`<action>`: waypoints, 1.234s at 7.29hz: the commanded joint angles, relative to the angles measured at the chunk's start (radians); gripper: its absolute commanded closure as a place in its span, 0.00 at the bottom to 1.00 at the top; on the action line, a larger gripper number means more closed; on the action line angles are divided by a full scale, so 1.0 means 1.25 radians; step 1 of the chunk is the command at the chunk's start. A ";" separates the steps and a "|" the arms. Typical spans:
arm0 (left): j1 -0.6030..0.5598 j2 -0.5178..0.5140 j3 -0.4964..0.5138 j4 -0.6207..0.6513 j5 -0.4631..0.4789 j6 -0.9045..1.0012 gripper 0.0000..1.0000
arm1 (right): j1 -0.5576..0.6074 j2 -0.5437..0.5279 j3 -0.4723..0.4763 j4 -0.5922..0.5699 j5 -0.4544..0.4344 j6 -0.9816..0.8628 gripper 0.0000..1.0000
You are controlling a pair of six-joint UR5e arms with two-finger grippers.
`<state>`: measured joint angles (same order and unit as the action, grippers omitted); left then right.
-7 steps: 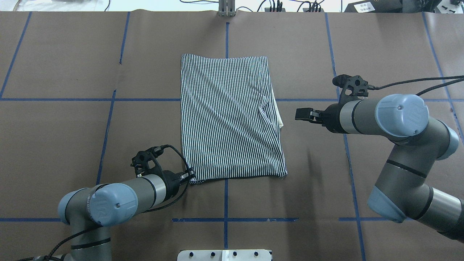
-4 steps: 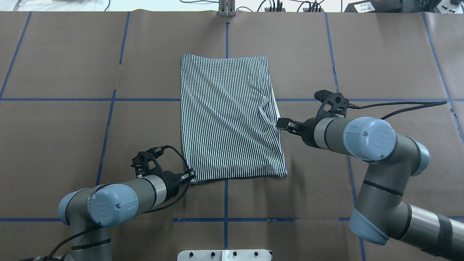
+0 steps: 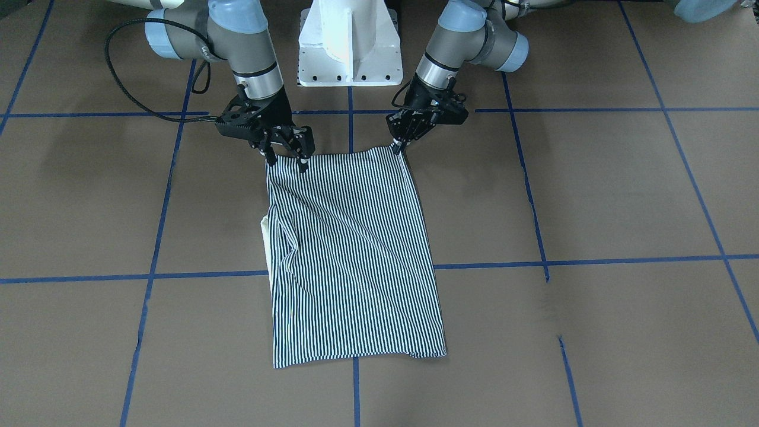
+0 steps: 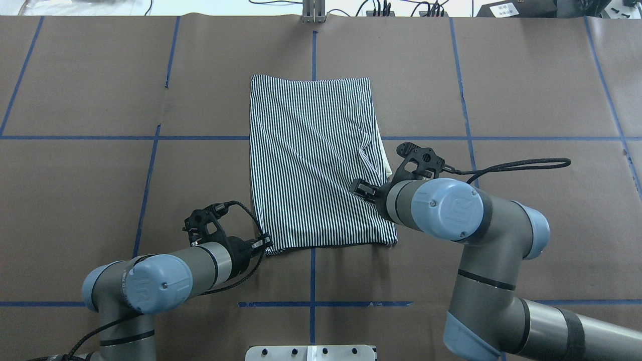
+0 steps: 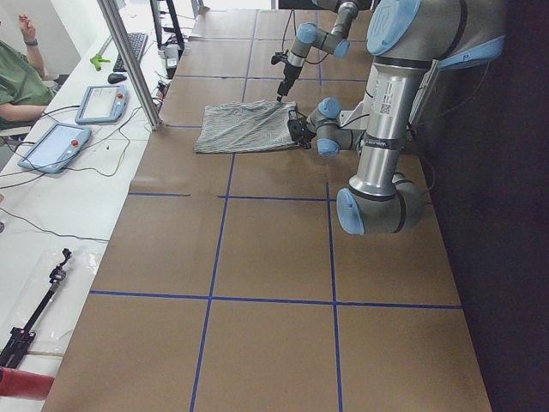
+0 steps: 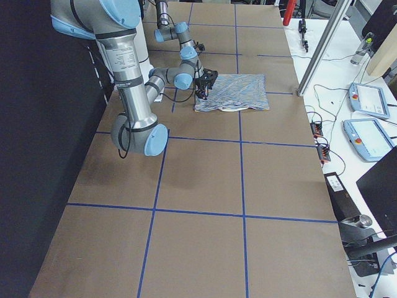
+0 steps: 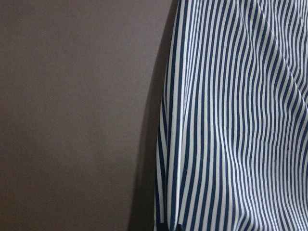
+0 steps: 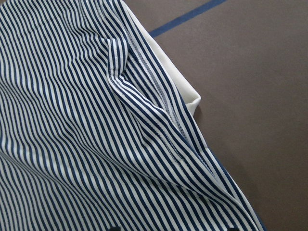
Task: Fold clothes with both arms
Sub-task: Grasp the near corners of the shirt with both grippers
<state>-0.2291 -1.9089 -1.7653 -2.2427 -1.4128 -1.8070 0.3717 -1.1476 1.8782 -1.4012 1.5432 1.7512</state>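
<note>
- The short-sleeved polo shirt with thin navy-and-white stripes lies flat on the brown paper-covered desk, at the centre of the overhead view. It is already narrowed to an upright rectangle, and its cream collar peeks out midway down the right edge.
- The grey tubular left arm reaches in from the lower left, and its jaws are clenched on the shirt's lower-left corner.
- The grey tubular right arm enters from the lower right. Its jaws are spread, grasping nothing, poised above the shirt's lower-right part.
- Judging from this, the sideways folds look done. The lengthwise fold is left, and it waits on the right-hand grasp.
</note>
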 commanded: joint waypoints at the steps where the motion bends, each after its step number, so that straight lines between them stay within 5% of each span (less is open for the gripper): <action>1: 0.000 -0.001 0.000 0.000 0.000 0.000 1.00 | -0.035 0.017 -0.004 -0.069 -0.004 0.024 0.22; 9: 0.000 0.003 -0.017 0.000 0.000 0.001 1.00 | -0.046 0.063 -0.078 -0.132 -0.022 0.013 0.30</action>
<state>-0.2286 -1.9053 -1.7855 -2.2418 -1.4128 -1.8055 0.3146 -1.0725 1.7989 -1.5661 1.5181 1.7679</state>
